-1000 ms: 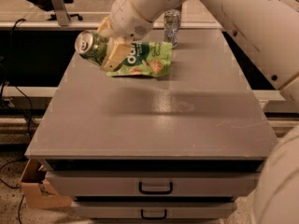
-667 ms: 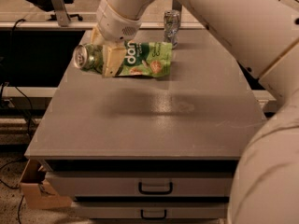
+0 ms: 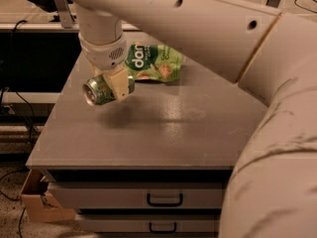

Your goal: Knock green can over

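The green can [image 3: 98, 90] is held on its side in the air above the left part of the grey cabinet top [image 3: 163, 128], its silver top facing the camera. My gripper [image 3: 115, 83] is shut on the can, with a pale finger [image 3: 120, 83] across its side. The can casts a shadow on the surface below it. My white arm [image 3: 198, 24] reaches in from the upper right and fills much of the view.
A flat green snack bag [image 3: 153, 63] lies on the cabinet top just behind the gripper. Drawers with handles [image 3: 165, 199] are below the top. A cardboard box [image 3: 37, 202] sits on the floor at the lower left.
My gripper has carried the green can forward and lower, away from the snack bag. The silver can at the back is now hidden behind my arm.
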